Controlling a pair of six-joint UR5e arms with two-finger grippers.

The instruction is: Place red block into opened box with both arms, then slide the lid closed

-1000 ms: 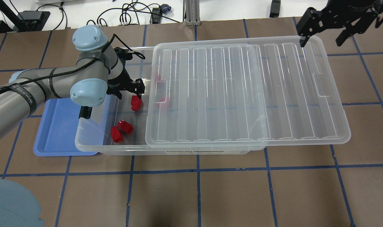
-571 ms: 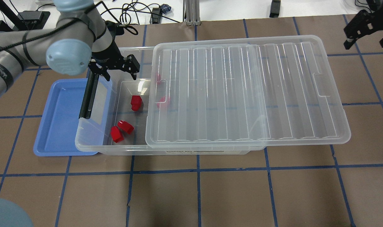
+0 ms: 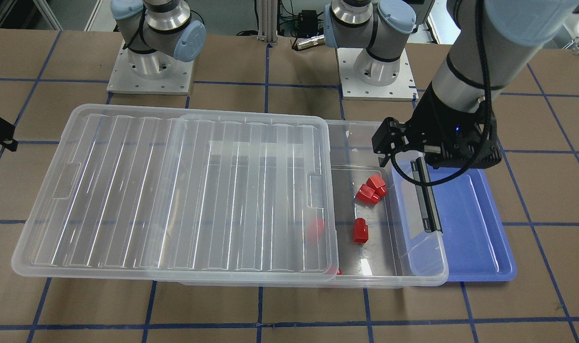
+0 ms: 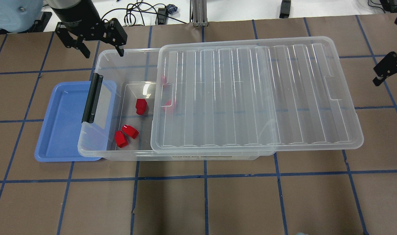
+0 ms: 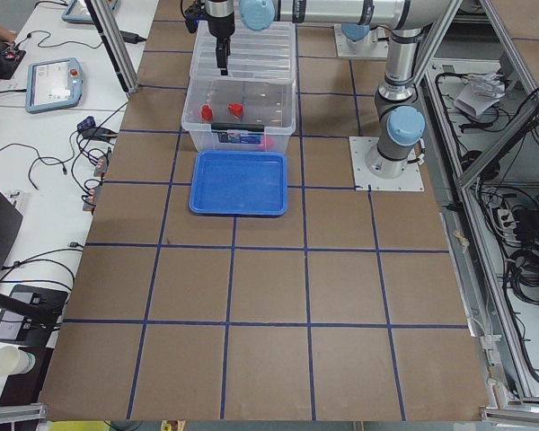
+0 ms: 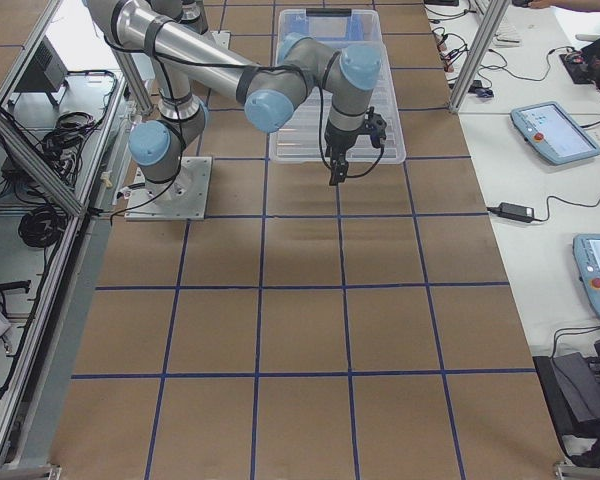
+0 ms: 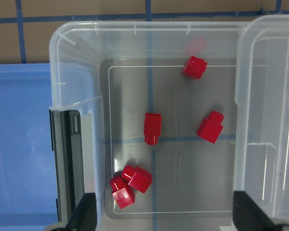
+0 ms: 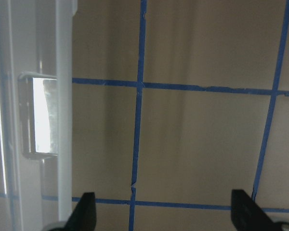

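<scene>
Several red blocks lie on the floor of the box (image 4: 120, 54): one alone (image 4: 140, 106) (image 7: 152, 127), a touching pair (image 4: 125, 134) near the latch end, and others (image 7: 210, 126) at the lid's edge. The ribbed lid (image 4: 250, 98) covers most of the box and overhangs its right end, so the left end is uncovered. My left gripper (image 4: 103, 49) (image 7: 166, 216) hangs open and empty above the box's far left corner. Open too and holding nothing, my right gripper (image 4: 394, 42) (image 8: 166, 216) hovers over bare table just right of the lid's recess (image 8: 36, 118).
A shallow blue tray (image 4: 61, 124) lies partly under the box's left end, beside the black latch bar (image 4: 92, 98). Brown paper with blue tape lines covers the table. Both arm bases (image 3: 151, 66) stand in front of the box. Cables run along the far edge.
My left gripper opened wider and rose straight up. My right gripper drew away from the lid's far right corner, moving right.
</scene>
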